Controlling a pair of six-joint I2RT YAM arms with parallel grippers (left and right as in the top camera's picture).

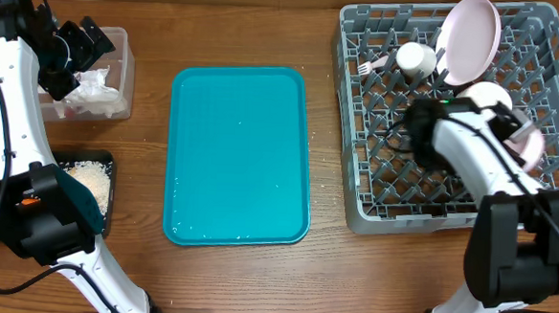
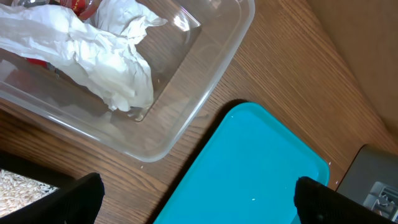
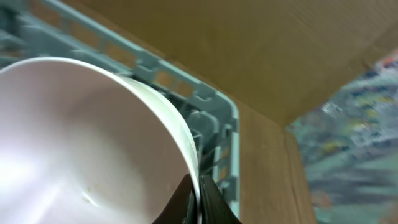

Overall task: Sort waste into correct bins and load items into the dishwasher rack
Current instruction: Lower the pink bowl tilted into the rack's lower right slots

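Note:
My right gripper (image 1: 505, 118) is over the grey dishwasher rack (image 1: 357, 132) and is shut on the rim of a small white bowl (image 1: 528, 141). In the right wrist view its fingers (image 3: 198, 186) pinch that bowl's edge (image 3: 93, 137) above the rack's corner (image 3: 224, 124). The rack also holds a pale pink plate (image 1: 470, 37), a cup (image 1: 416, 58), a fork (image 1: 370, 65) and another bowl (image 1: 484, 93). My left gripper (image 1: 79, 45) is open and empty over the clear tub (image 1: 124, 43). Crumpled napkins (image 2: 93, 56) and a red wrapper (image 2: 84, 6) lie in the tub (image 2: 205, 99).
The teal tray (image 1: 239, 154) lies in the middle of the table with a few specks on it. It also shows under my left gripper (image 2: 199, 205) in the left wrist view (image 2: 261, 168). A black tray (image 1: 110, 159) at the front left holds pale crumbs (image 1: 91, 180).

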